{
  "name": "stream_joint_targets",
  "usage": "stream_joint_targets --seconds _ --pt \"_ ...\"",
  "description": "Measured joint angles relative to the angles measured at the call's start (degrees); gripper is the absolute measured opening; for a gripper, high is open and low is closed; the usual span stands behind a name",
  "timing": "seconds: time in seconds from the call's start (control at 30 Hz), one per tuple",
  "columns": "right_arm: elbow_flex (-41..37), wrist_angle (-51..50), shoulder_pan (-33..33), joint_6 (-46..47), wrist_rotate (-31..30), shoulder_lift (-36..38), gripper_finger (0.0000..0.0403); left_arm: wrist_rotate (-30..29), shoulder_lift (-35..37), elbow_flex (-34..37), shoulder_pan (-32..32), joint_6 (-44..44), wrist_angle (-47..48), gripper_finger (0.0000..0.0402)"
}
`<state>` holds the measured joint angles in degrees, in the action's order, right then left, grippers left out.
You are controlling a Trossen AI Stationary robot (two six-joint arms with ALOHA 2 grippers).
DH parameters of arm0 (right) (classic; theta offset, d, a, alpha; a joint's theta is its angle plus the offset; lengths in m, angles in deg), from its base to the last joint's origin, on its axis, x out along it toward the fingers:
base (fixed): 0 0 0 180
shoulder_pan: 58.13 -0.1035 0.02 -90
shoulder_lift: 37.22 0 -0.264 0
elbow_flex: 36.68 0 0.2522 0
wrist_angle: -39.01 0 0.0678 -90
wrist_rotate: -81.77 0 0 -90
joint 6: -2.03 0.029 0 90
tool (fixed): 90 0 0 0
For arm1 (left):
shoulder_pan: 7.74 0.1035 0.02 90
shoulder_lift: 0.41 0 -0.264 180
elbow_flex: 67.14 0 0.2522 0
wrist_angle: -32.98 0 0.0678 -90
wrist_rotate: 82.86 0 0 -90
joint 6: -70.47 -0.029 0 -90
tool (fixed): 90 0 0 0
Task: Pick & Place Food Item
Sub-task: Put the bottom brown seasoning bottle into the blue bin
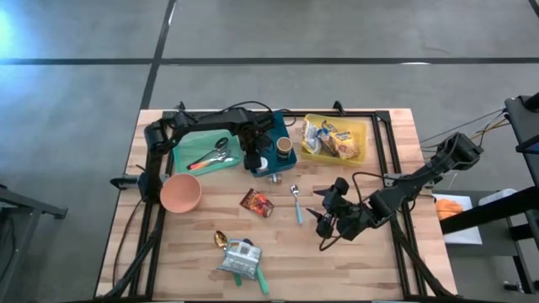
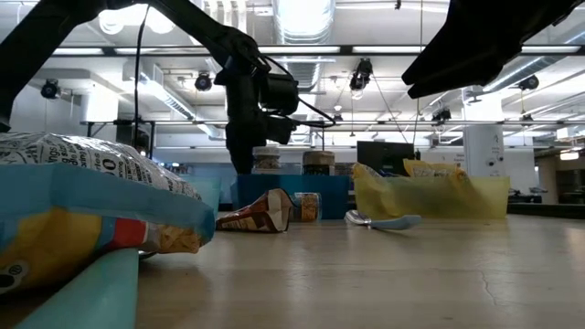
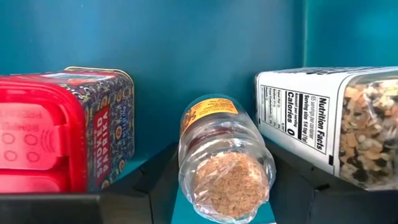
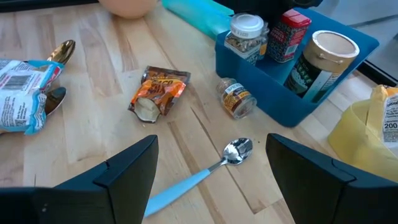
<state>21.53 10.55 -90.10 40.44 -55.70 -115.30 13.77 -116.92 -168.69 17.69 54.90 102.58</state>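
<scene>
**Two arms, one jar in the blue bin**

Left gripper (image 1: pixel 255 160) is reaching down into the blue bin (image 1: pixel 282 122), straddling a small spice jar (image 3: pixel 227 162) that is standing between a red-lidded tin (image 3: pixel 62 134) and a seed jar (image 3: pixel 336 121); whether it is gripping cannot be told. Right gripper (image 1: pixel 324 223) is hovering spread and empty near a blue spoon (image 1: pixel 297 206).
</scene>
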Motion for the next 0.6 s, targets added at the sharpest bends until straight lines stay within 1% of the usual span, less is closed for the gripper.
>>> stream_joint_targets --seconds 0.33,0.53,0.6 --pt "0.0 0.0 0.0 0.0 0.1 0.0 0.0297 -0.2 0.0 0.0 0.0 1.8 -0.1 0.0201" --pt "0.0 0.0 0.0 0.1 0.2 0.0 0.0297 -1.7 0.0 0.0 0.1 3.9 0.0 0.0203" --pt "0.0 0.0 0.0 0.1 0.2 0.0 0.0297 -2.0 0.0 0.0 0.1 3.9 0.4 0.0210"
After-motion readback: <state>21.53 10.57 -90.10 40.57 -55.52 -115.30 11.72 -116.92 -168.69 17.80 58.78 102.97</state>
